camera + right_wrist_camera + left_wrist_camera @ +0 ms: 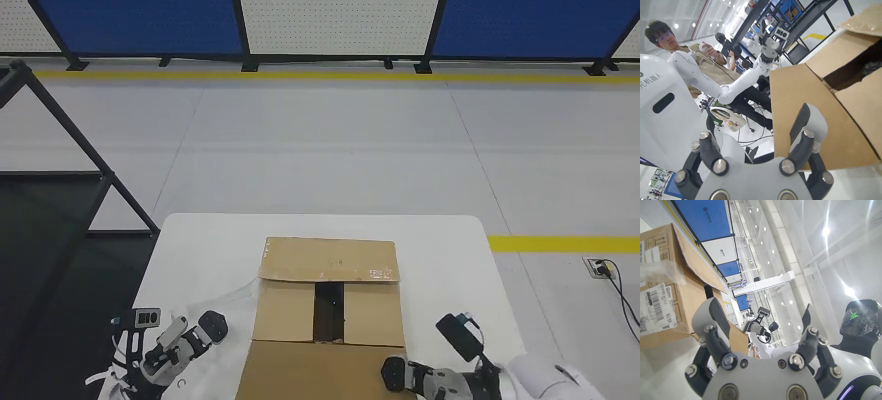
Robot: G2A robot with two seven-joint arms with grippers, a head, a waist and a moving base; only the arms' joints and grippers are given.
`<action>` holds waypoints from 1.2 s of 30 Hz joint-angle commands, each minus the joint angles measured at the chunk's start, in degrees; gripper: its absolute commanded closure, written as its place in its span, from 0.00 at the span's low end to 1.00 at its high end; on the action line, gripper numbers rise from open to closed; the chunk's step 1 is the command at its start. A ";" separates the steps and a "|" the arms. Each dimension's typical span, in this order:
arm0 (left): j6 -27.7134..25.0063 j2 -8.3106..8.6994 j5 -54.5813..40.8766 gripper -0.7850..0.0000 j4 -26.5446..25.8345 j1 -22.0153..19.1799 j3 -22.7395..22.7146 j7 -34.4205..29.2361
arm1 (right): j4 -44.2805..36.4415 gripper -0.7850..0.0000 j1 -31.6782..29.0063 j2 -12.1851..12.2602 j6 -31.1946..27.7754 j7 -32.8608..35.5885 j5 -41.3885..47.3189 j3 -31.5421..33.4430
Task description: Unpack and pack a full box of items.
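The left hand (761, 308) and right hand (398, 376) flank the box (330, 310), both spread wide and empty (nothing gripped), and since it sits on the table (440, 250) with flaps barely parted, a careless reach could crush a flap or shove it askew.

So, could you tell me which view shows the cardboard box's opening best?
The top view: it looks straight down on the cardboard box and the dark gap between its flaps. The right wrist view sees that gap obliquely; the left wrist view mainly shows the labelled side.
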 commanded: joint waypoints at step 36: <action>0.00 0.00 0.00 0.00 0.00 0.00 0.00 0.00 | 1.75 0.00 5.63 1.44 5.99 -5.87 7.73 -0.79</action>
